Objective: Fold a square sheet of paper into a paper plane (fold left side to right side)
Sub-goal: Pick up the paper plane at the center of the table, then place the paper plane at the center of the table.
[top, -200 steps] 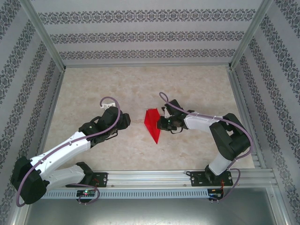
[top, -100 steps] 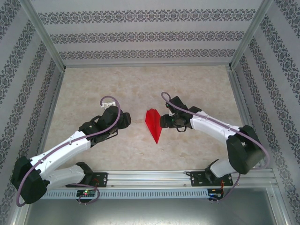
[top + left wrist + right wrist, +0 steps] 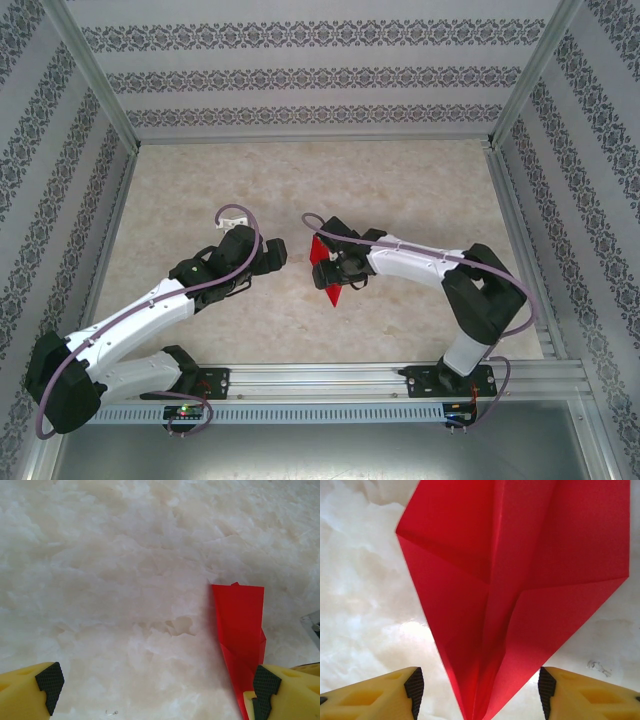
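Note:
The paper plane (image 3: 331,291) is a bright red dart lying flat on the marble table, its point toward the near edge. My right gripper (image 3: 330,267) hovers over its middle and hides part of it. In the right wrist view the paper plane (image 3: 510,580) is seen close up, and my right gripper (image 3: 480,690) is open with the narrow pointed end between its yellow fingers (image 3: 395,692), the pads off the paper. My left gripper (image 3: 279,252) is just left of the plane and wide open (image 3: 155,692). The paper plane (image 3: 241,625) lies beside its right finger (image 3: 285,692).
The marble tabletop (image 3: 250,180) is fenced by an aluminium frame (image 3: 330,375) at the near edge and patterned walls (image 3: 300,70) on three sides. Both arm bases stand on the near rail.
My right gripper has opened and moved left, from beside the plane to over it. My left gripper has opened wider and stayed nearly in place.

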